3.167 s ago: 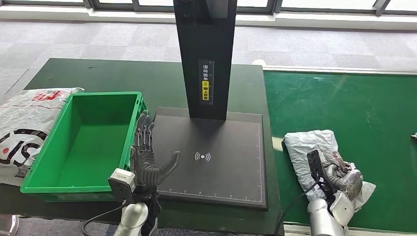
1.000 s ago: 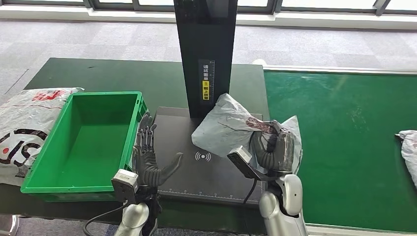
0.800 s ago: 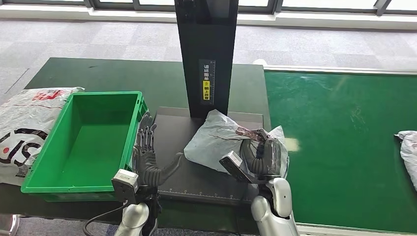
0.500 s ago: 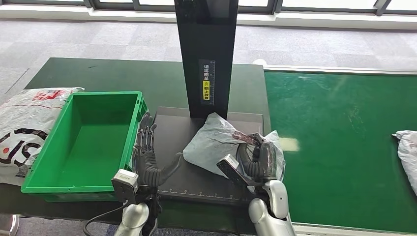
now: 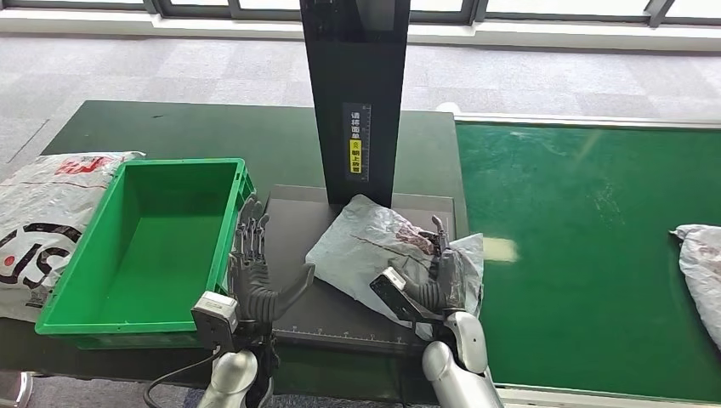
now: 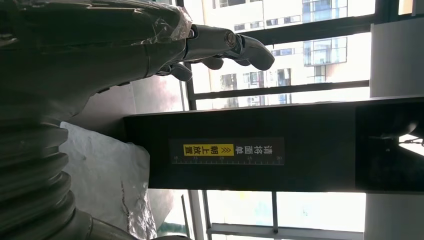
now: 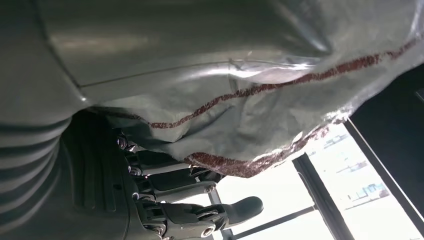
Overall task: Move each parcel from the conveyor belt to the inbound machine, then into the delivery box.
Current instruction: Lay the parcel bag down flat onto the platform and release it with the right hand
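Note:
A grey plastic parcel point(image 5: 361, 242) lies on the black plate of the inbound machine point(image 5: 298, 229), in front of its black column point(image 5: 355, 102). My right hand point(image 5: 438, 272) is at the parcel's right end with its fingers straightened upward and touching the wrapper. In the right wrist view the parcel point(image 7: 225, 75) lies beside the outstretched fingers point(image 7: 190, 200). My left hand point(image 5: 255, 272) stands open and upright between the green delivery box point(image 5: 76, 314) and the plate. Its fingers point(image 6: 225, 45) are close together in the left wrist view, with the parcel point(image 6: 110, 170) lower down. A second parcel point(image 5: 699, 268) lies on the green conveyor belt point(image 5: 587, 238) at the right edge.
A large white printed bag point(image 5: 38, 217) lies left of the delivery box, which has nothing in it. The tall column rises from the back of the plate. The dark green table point(image 5: 195, 132) stretches behind the box and the machine.
My right hand carried the parcel from the belt to the plate, set it down leftward and straightened its fingers. A second parcel has moved in at the right edge. My left hand stayed still.

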